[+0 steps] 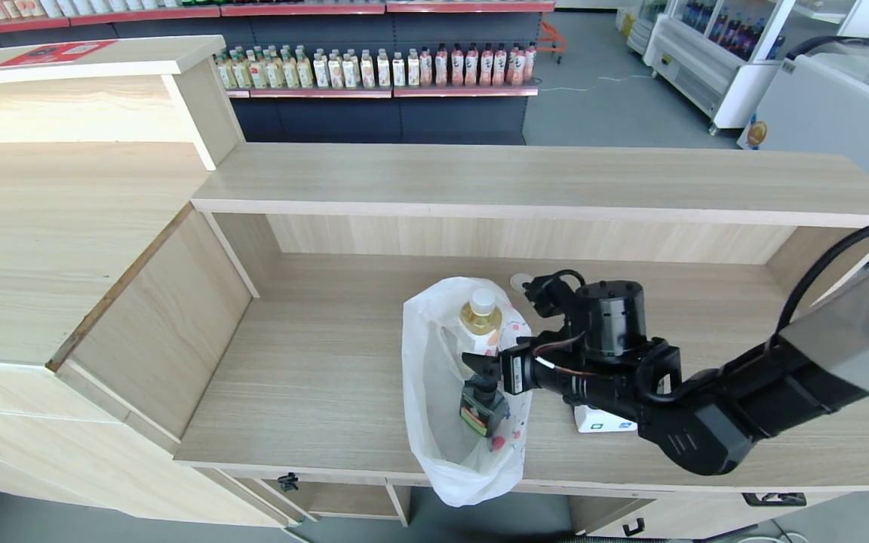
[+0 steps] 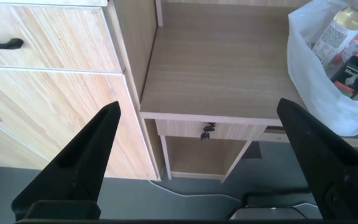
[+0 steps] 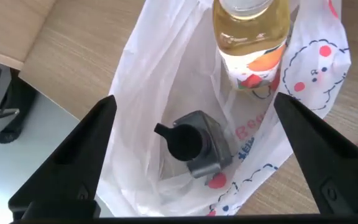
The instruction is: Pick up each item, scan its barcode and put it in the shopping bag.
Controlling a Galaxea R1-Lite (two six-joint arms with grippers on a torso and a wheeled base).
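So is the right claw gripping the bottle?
No, the right claw is open above the bag, and the bottle sits inside it clear of both fingers.

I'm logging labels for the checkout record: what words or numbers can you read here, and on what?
No text reads clearly.
Bottle label, in the shopping bag: blurred.
Dark box in the bag: white print, too small.
Bag's red print: blurred.
White box on the counter: green mark, too small.
Red sign on the upper ledge: too small.
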